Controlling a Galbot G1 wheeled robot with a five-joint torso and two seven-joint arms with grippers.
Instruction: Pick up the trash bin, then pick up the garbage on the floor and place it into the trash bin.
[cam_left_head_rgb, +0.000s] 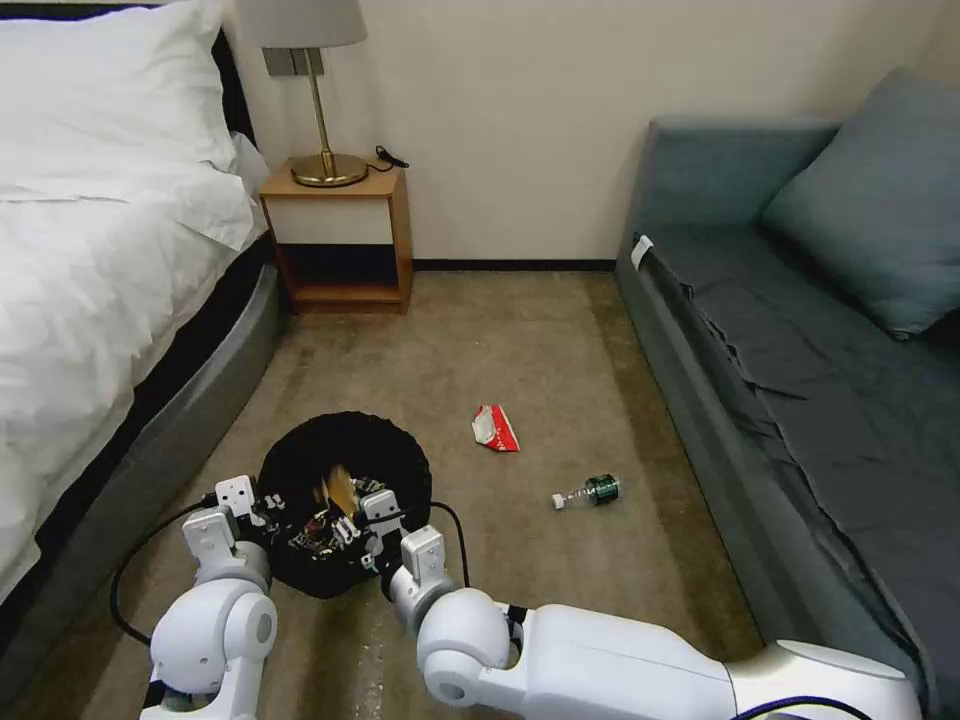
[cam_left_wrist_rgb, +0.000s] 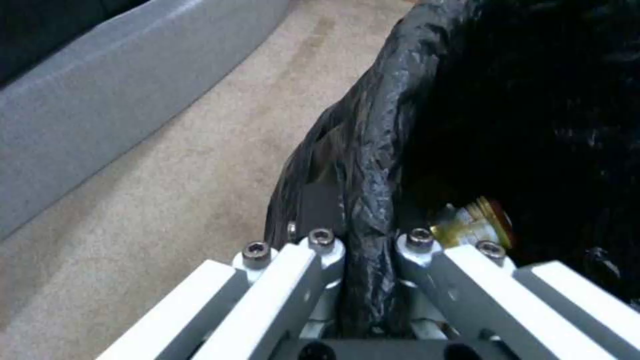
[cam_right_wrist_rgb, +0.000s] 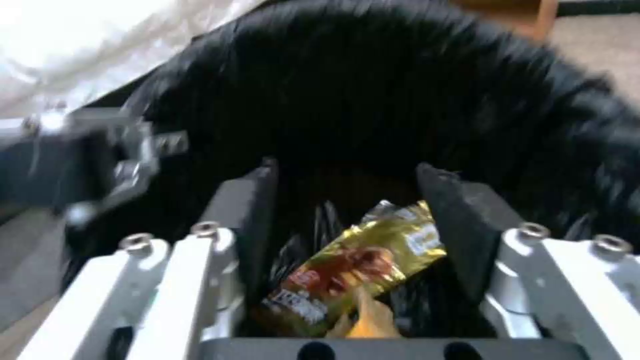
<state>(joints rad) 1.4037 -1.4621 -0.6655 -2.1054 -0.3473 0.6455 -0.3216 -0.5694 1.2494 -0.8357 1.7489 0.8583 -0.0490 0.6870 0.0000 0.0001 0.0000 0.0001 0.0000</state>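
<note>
Two pieces, wrapper (cam_left_head_rgb: 495, 428) and bottle (cam_left_head_rgb: 589, 491), lie on the floor (cam_left_head_rgb: 560, 360); left hand (cam_left_wrist_rgb: 363, 245) clamps the bin (cam_left_head_rgb: 345, 440) rim, right hand (cam_right_wrist_rgb: 347, 200) gapes above a snack wrapper (cam_right_wrist_rgb: 353, 265) inside; thin liner might slip.

arms: glossy white, rounded | cables: black | jaws: white links, steel screws

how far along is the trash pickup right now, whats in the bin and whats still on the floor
Partway. The left gripper is shut on the rim of the trash bin. The right gripper hangs open over the bin's mouth, with the yellow-brown snack wrapper lying inside between its fingers, so that piece looks delivered. Still on the floor: the red-and-white wrapper and the small clear bottle.
</note>
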